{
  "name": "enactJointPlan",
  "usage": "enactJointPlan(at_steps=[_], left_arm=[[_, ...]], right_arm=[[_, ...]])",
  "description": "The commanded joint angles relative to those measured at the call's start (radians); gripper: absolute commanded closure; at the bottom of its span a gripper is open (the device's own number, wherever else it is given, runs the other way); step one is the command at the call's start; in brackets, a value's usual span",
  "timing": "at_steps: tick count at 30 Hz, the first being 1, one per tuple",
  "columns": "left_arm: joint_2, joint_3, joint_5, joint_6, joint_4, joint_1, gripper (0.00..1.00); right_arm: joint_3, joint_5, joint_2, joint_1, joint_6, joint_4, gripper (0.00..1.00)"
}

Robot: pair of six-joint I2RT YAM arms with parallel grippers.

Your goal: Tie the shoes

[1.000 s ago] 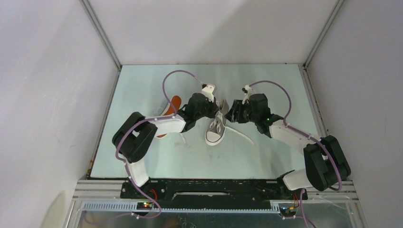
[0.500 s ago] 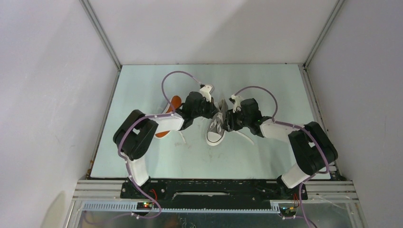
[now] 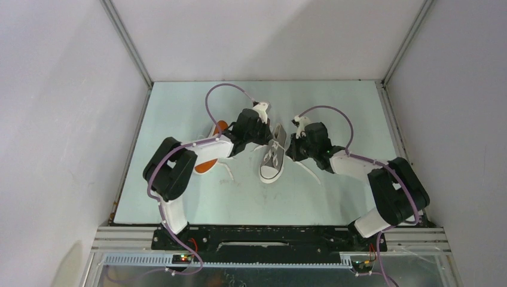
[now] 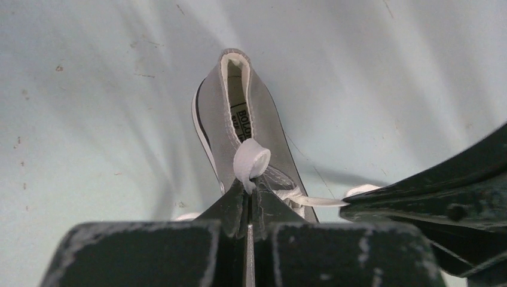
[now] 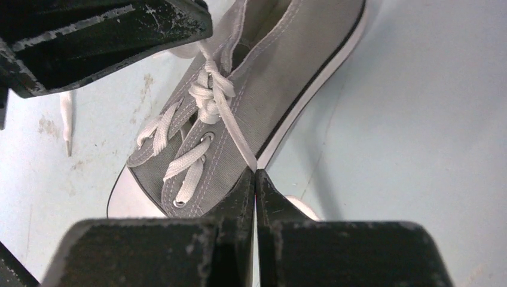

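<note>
One of the shoes, a grey sneaker (image 3: 272, 161), stands upright mid-table with its white toe cap toward the arm bases. My left gripper (image 4: 248, 188) is shut on a small loop of white lace (image 4: 251, 160) above the shoe's (image 4: 230, 113) tongue. My right gripper (image 5: 255, 172) is shut on a lace strand (image 5: 230, 128) that runs from the half-tied knot (image 5: 209, 98) down over the shoe's (image 5: 269, 84) side. The other shoe (image 3: 209, 152) lies on its side at the left, orange sole showing, partly hidden under my left arm.
A loose lace end (image 5: 66, 122) lies on the pale green table (image 3: 335, 107) left of the sneaker. More lace (image 3: 309, 170) trails on the table below my right gripper (image 3: 289, 149). White walls enclose the table on three sides.
My right gripper moved down at the sneaker's side and shut on the lace strand. My left gripper kept its grip on the loop and barely moved.
</note>
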Motion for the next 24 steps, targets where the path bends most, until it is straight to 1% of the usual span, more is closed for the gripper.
enactJointPlan(at_steps=[1, 5, 8, 11, 13, 15, 20, 24], left_arm=[[0.004, 0.052, -0.098, 0.018, -0.096, 0.009, 1.00], [-0.025, 0.039, -0.116, 0.028, -0.113, 0.010, 1.00], [-0.058, 0.025, -0.143, 0.039, -0.124, 0.007, 1.00], [-0.095, -0.014, -0.132, 0.047, -0.101, 0.003, 1.00], [-0.127, -0.032, -0.128, 0.053, -0.090, -0.004, 1.00], [-0.136, -0.038, -0.087, 0.061, -0.092, -0.007, 1.00], [-0.155, -0.059, -0.075, 0.080, -0.116, -0.015, 1.00], [-0.179, -0.077, -0.085, 0.107, -0.129, -0.037, 1.00]], right_arm=[[-0.040, 0.097, -0.105, -0.019, 0.033, -0.011, 1.00], [-0.062, 0.167, -0.162, -0.036, 0.070, -0.065, 1.00], [-0.090, 0.164, -0.200, -0.052, 0.089, -0.087, 1.00], [-0.106, 0.164, -0.237, -0.050, 0.083, -0.099, 1.00], [-0.107, 0.162, -0.251, -0.040, 0.079, -0.112, 1.00], [-0.107, 0.158, -0.269, -0.031, 0.079, -0.125, 1.00], [-0.107, 0.170, -0.325, 0.017, 0.092, -0.179, 1.00], [-0.100, 0.138, -0.310, 0.019, 0.107, -0.178, 1.00]])
